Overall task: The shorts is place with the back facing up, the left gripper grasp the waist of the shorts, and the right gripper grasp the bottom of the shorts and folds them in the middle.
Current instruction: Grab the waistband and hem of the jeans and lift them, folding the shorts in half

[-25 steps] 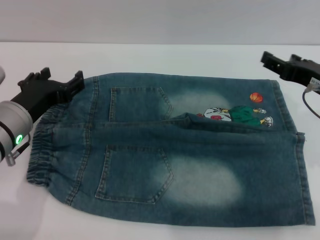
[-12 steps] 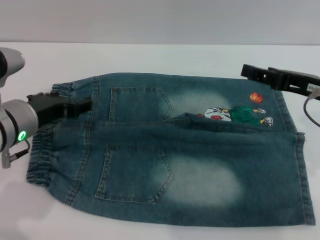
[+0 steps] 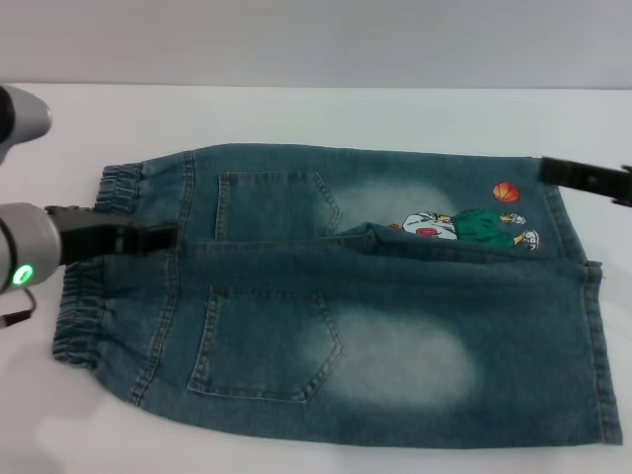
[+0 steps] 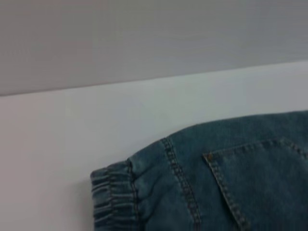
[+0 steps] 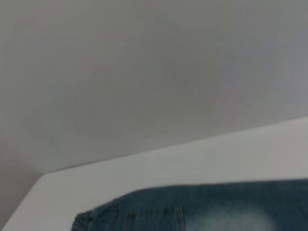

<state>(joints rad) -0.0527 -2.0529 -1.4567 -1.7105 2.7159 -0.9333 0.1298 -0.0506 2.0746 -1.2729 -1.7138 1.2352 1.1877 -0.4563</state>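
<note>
The blue-green denim shorts [image 3: 375, 296] lie flat on the white table, back pockets up. The ruffled waist [image 3: 84, 306] is at the left. The straight leg hems [image 3: 592, 326] are at the right, near the cartoon patch [image 3: 464, 225]. My left gripper [image 3: 170, 235], a black claw on a silver arm with a green light, lies edge-on over the middle of the waist. My right gripper [image 3: 548, 171] shows as a thin black bar at the far corner of the hems. The left wrist view shows the waist's far corner [image 4: 113, 192]. The right wrist view shows the shorts' far edge [image 5: 216, 209].
The white table [image 3: 326, 114] runs back to a grey wall [image 3: 316, 39]. Bare table lies beyond the shorts and to the left of the waist. The shorts' near edge lies close to the bottom of the head view.
My left gripper has turned edge-on and moved from the waist's far corner to over its middle. My right gripper has turned flat and now sits at the far hem corner.
</note>
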